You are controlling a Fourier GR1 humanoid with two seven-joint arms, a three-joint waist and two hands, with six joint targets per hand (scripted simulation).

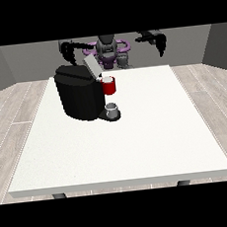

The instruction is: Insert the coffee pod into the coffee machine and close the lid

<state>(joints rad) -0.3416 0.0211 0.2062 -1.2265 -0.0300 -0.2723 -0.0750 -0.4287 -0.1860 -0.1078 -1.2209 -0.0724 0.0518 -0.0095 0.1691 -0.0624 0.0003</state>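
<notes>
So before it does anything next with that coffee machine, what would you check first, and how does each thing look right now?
1. Lid open: the grey lid on the black coffee machine stands tilted up. Ok.
2. Pod located: a red cylindrical part sits at the machine's front; whether it is the pod, cannot tell.
3. Cup in place: the small grey cup stands on the machine's base. Ok.
4. Hands free: the robot hand at the view's left and the robot hand at the view's right hang raised, away from the machine. Ok.
5. Fingers open: cannot tell.
</notes>
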